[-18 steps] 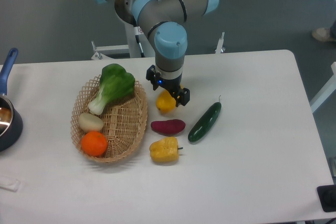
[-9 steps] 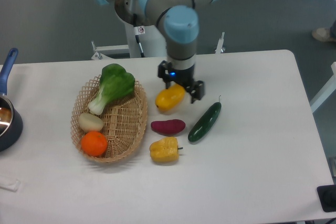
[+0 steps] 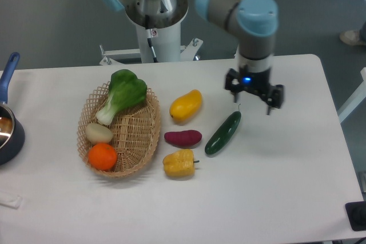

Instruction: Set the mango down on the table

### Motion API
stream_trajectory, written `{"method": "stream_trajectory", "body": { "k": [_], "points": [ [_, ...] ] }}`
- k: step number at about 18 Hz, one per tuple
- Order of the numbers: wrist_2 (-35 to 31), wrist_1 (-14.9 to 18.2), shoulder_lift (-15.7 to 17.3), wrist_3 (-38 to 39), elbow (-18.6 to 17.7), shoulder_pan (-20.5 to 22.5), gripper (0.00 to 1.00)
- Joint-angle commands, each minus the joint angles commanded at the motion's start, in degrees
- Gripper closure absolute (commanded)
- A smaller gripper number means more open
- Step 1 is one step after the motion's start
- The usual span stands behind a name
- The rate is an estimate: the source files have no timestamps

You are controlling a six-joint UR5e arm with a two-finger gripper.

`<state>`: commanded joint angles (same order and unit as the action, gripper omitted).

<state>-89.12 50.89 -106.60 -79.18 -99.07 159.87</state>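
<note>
The basket (image 3: 123,158) sits on the left part of the table (image 3: 286,187). In the basket, the leafy green (image 3: 123,92) lies at the back, the potato (image 3: 98,133) in the middle and the orange (image 3: 103,156) at the front. Just right of the basket lies the mango (image 3: 186,106). In front of it is the sweet potato (image 3: 183,138), and in front of that the pepper (image 3: 179,164). The cucumber (image 3: 223,132) lies to their right. The gripper (image 3: 254,98) hangs above the cucumber's far end. A pot (image 3: 8,132) sits at the left edge.
</note>
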Motion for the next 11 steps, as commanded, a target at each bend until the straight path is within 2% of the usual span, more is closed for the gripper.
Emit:
{"method": "stream_trajectory", "body": {
  "k": [2, 7, 11],
  "points": [
    [-0.09, 0.0, -2.29, -1.41, 2.55, 0.71, 0.0],
    [-0.26, 1.4, -5.1, -5.62, 6.25, 2.9, 0.0],
    [-0.35, 2.81, -5.81, -7.66, 6.78, 3.35, 0.0]
  ]
}}
